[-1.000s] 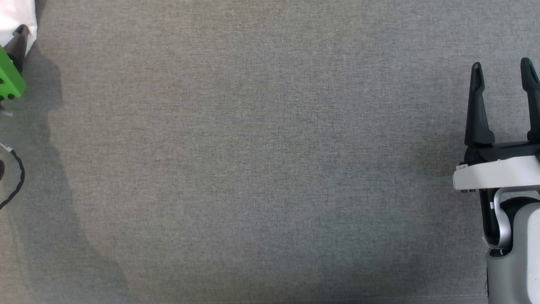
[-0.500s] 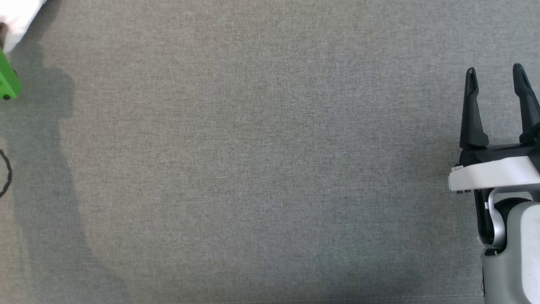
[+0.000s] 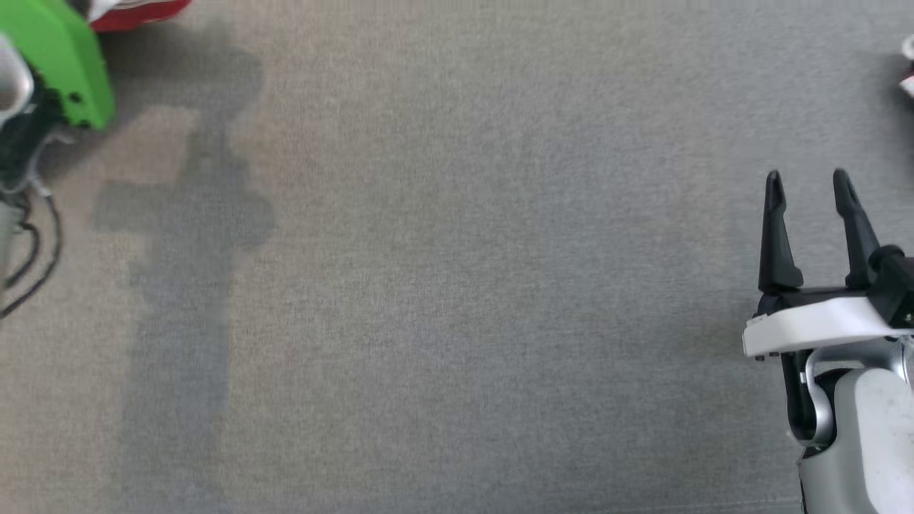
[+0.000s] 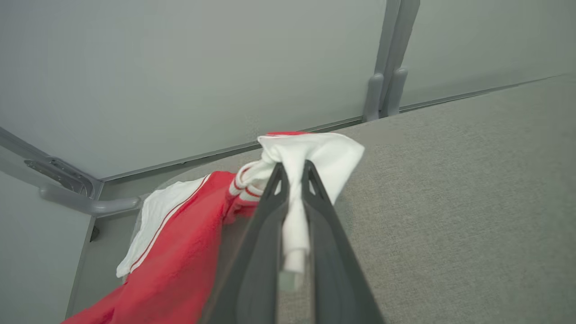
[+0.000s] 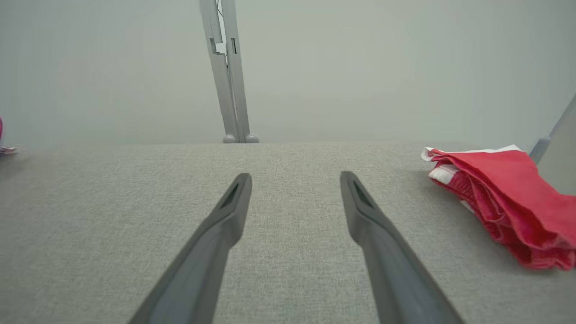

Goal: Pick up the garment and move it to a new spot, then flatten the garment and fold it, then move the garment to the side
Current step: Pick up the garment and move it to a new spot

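Clenched on a twisted wad of white sleeve, my left pincer (image 4: 292, 168) grips the garment (image 4: 180, 238) at the table's far left corner. The striped red-and-white trim is bunched just beside the fingertips, and the red body trails away to the lower left of the wrist view, across the table's rounded edge. My own dark fingers cover the middle of the shirt, and its lower end is cut off by the frame, so I cannot tell how much of it rests on the table (image 3: 457, 285). That surface is a grey woven cloth, flat and finely grained. My right pincer (image 3: 807, 187) is released, its two long tapered fingers spread wide over bare cloth on the right side; whether they touch it I cannot tell. To its right and well apart lies a crumpled bundle (image 5: 504, 202) of red-and-white clothes, soft and folded over itself, one layer with a coarse knit look, its right end cut off. In the head view a green shell (image 3: 61, 61) on my left arm and some dark cables (image 3: 32, 243) crowd the left edge, with a sliver of red cloth past them. Beyond the table stand a pale wall (image 5: 360, 67), a grey upright post (image 5: 227, 76) and a rounded grey rail (image 4: 85, 204).
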Available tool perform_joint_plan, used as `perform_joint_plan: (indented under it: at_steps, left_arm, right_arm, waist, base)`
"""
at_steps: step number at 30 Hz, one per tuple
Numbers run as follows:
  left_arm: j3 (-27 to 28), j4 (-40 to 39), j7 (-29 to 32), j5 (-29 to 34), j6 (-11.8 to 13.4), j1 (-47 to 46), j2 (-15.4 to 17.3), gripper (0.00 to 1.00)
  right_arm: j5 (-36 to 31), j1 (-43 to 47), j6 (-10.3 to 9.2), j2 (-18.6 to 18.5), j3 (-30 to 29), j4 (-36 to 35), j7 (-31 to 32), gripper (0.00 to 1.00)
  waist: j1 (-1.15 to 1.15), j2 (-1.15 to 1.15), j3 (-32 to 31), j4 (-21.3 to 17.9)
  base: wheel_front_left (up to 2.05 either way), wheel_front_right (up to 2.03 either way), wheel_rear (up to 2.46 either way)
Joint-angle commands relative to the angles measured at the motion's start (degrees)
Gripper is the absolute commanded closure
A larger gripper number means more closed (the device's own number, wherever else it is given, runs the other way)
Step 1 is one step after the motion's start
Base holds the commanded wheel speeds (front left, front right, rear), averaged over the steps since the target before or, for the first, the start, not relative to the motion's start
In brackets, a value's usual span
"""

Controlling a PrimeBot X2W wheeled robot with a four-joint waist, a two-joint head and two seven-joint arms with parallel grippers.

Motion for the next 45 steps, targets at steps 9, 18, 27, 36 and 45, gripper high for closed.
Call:
perform_joint_plan:
  at_steps: [9, 18, 27, 36, 45]
  left_arm:
    - [-10.9, -1.0, -4.1, -5.9, -0.2, 0.4, -14.0, 1.00]
    - [-25.9, 2.1, -11.0, -11.7, -0.1, 8.5, -26.3, 1.00]
    - [-34.6, 4.7, -21.5, -15.5, -0.1, 13.8, -27.5, 0.00]
    - [-37.1, 3.8, -32.1, -18.7, 3.3, 12.2, -27.5, 0.00]
    - [-36.3, 9.2, -37.4, -20.3, 5.6, 18.4, -27.2, 0.00]
  right_arm:
    - [2.6, 3.9, -0.11, -0.1, -1.4, 4.9, -2.5, 0.00]
    - [4.4, 3.9, -0.11, -0.1, -0.7, 7.8, -3.9, 0.00]
    - [5.0, 2.8, -0.11, -0.1, 0.2, 10.2, -5.1, 0.00]
    - [3.1, 2.8, -0.10, -0.2, 0.4, 10.8, -5.3, 0.00]
    - [0.8, 5.8, -0.10, -0.2, 0.0, 9.9, -3.1, 0.00]
  waist:
    - [0.00, 0.00, -11.5, -8.0]
    - [0.00, 0.00, -8.9, -13.4]
    - [0.00, 0.00, -7.4, -14.3]
    - [0.00, 0.00, -12.6, -8.4]
    - [0.00, 0.00, -19.5, -2.4]
  base:
    - [0.00, 0.00, 0.00]
    - [0.00, 0.00, 0.00]
    - [0.00, 0.00, 0.00]
    - [0.00, 0.00, 0.00]
    - [0.00, 0.00, 0.00]
